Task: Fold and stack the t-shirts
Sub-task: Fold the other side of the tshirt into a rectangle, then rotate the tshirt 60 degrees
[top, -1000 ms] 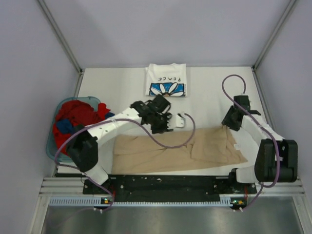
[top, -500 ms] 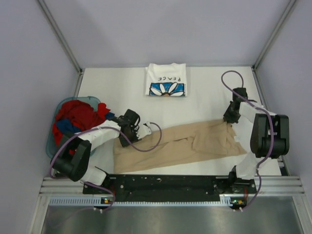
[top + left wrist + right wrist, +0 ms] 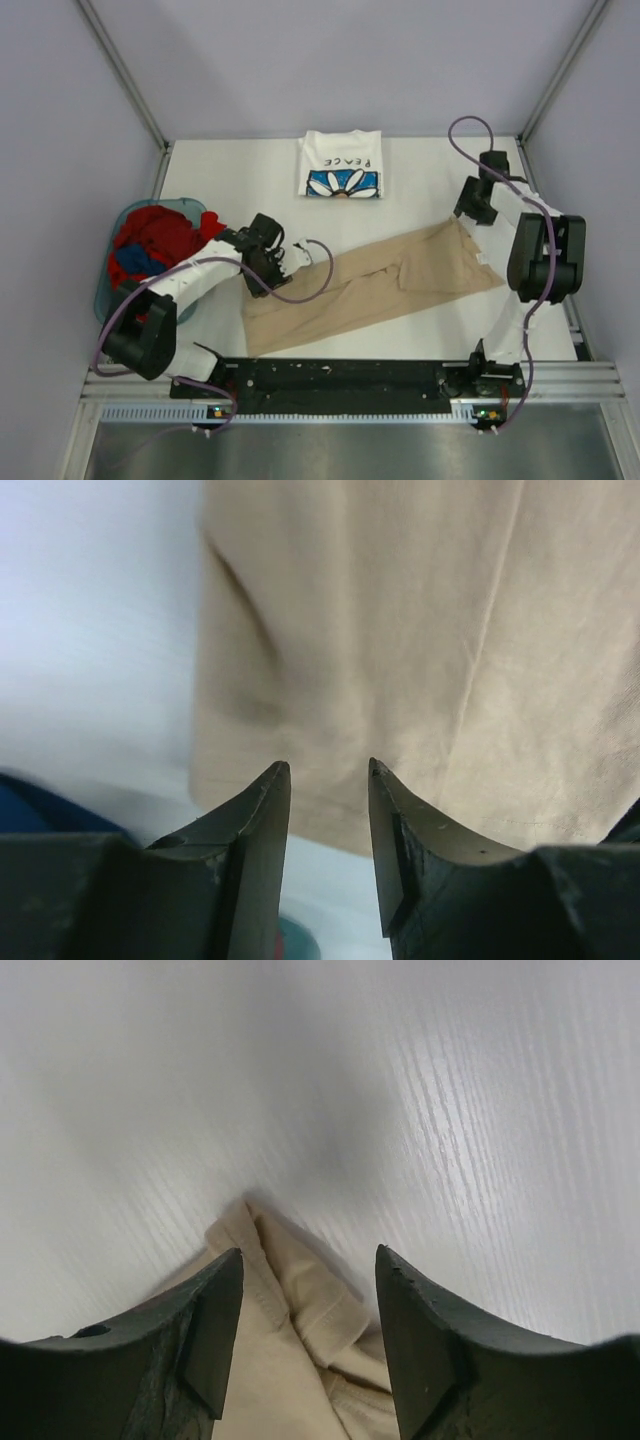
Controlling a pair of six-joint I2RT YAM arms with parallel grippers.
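Observation:
A pair of tan trousers lies flat and slanted across the table, low at the left and farther back at the right. My left gripper (image 3: 300,258) hovers open at its left end; in the left wrist view the gripper (image 3: 328,768) has nothing between its fingers, with the tan cloth (image 3: 420,630) just beyond. My right gripper (image 3: 468,212) stands open over the trousers' far right corner (image 3: 290,1340), jaws wide apart (image 3: 310,1252) and not pinching it. A folded white t-shirt with a blue daisy print (image 3: 342,165) lies at the back centre. Red t-shirts (image 3: 160,235) and a blue one (image 3: 130,262) sit bunched at the left.
A teal plastic basket (image 3: 108,300) at the table's left edge holds the red and blue cloth. Purple cables loop off both arms over the table. Metal frame posts and grey walls close in the back and sides.
The pair of tan trousers has swung from lying level to slanted, its right end dragged toward the back by the right gripper, which now stands open. The left arm drew back to the trousers' left end.

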